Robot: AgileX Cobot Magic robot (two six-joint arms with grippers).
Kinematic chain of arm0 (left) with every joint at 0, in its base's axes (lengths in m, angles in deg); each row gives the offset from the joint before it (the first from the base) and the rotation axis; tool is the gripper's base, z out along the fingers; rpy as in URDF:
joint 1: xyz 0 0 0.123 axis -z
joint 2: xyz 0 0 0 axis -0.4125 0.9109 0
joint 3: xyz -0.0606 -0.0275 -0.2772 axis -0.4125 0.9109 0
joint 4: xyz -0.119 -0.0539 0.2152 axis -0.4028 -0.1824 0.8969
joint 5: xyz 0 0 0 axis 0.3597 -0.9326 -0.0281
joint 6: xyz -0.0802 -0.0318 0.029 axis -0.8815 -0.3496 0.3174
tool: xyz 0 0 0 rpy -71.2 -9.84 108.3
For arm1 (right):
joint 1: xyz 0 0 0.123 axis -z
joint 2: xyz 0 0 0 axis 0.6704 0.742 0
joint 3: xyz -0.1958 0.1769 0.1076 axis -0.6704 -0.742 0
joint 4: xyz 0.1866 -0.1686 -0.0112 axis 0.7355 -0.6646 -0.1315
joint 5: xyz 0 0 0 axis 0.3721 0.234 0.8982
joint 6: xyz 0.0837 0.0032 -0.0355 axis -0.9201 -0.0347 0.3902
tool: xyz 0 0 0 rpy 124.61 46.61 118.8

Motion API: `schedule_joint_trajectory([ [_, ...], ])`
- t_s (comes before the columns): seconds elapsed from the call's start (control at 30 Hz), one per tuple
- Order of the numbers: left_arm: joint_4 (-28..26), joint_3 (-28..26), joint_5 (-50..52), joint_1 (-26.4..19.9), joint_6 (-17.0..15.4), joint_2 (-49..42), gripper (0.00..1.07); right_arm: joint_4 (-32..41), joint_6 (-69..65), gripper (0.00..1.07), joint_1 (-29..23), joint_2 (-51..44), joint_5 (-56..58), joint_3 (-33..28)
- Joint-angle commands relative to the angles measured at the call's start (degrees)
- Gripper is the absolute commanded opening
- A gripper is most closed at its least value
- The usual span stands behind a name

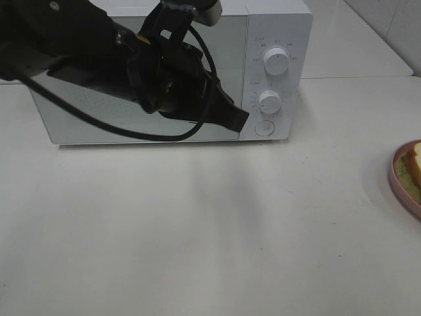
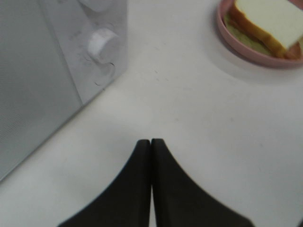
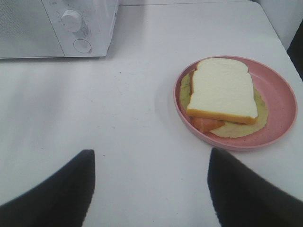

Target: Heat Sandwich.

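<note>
The sandwich (image 3: 222, 90), white bread with tan crust over a pale yellowish filling, lies on a round pink plate (image 3: 280, 97) at the table's right edge (image 1: 414, 161). It also shows in the left wrist view (image 2: 267, 19). The white microwave (image 1: 276, 26) stands at the back with its door closed. My left gripper (image 1: 240, 122) is shut and empty, its tip in front of the door's right edge, just left of the round button (image 1: 264, 128). Its fingers (image 2: 142, 161) press together. My right gripper (image 3: 151, 152) is open and empty above the table, short of the plate. It is out of the exterior high view.
The microwave has two knobs, upper (image 1: 277, 60) and lower (image 1: 269, 101), on its right panel. The left arm and its cable (image 1: 99, 122) cover much of the door. The white table (image 1: 197, 230) spreads in front. A second tabletop (image 1: 355, 39) lies behind.
</note>
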State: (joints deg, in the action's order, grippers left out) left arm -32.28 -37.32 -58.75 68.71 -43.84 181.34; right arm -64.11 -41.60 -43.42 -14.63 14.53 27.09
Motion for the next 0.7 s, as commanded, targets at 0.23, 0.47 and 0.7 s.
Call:
schedule_joint_trajectory([
  [0.23,9.51,-0.46,-21.77,-6.19,-9.74,-10.89,0.41,-0.29,-0.52,0.66,0.29,-1.49,-0.29,-0.17],
  [0.47,14.78,-0.46,-31.68,-13.29,-18.33,-17.19,0.77,-0.29,-0.52,0.66,0.29,-1.49,-0.29,-0.17],
  [0.7,31.0,0.23,-45.89,-24.58,-31.91,-25.21,0.77,-0.29,-0.52,0.66,0.29,-1.49,-0.29,-0.17],
])
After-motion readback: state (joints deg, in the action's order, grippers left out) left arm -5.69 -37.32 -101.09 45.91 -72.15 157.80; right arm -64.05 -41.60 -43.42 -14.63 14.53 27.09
